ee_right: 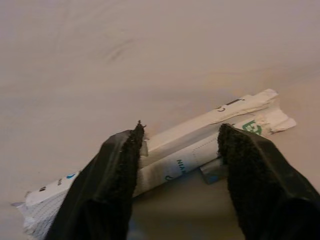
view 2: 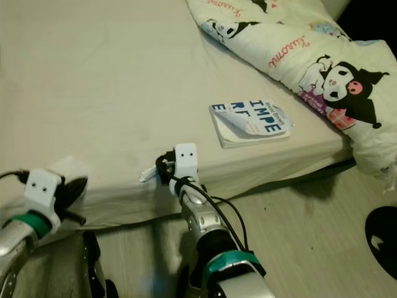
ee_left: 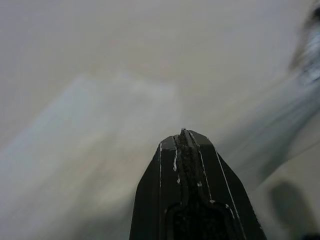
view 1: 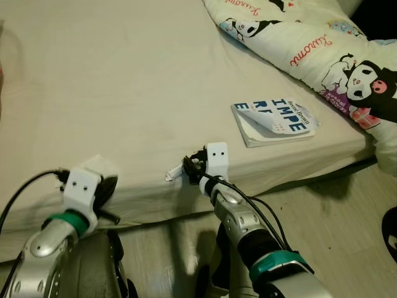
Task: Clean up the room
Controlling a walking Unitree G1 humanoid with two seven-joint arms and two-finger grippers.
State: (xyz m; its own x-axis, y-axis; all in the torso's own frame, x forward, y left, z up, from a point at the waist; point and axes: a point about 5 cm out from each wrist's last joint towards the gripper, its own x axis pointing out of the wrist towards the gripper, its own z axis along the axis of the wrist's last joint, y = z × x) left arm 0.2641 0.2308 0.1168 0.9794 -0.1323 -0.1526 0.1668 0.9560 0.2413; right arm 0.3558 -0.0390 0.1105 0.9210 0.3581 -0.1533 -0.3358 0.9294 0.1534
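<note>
The right hand [ee_right: 180, 150] has its fingers spread on either side of a paper wrapper [ee_right: 190, 147] lying near the edge of the bed [view 1: 124, 93], not yet pinched. Closing squarely across its narrow width should lift it cleanly. The left hand [ee_left: 186, 150] is closed and empty; a book [view 1: 273, 121] lies further along.

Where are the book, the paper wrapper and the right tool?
book [view 1: 273, 121], left eye view, on its curled cover.
paper wrapper [ee_right: 200, 145], right wrist view, mid-length.
right tool [ee_right: 180, 145], right wrist view, between its fingertips.
</note>
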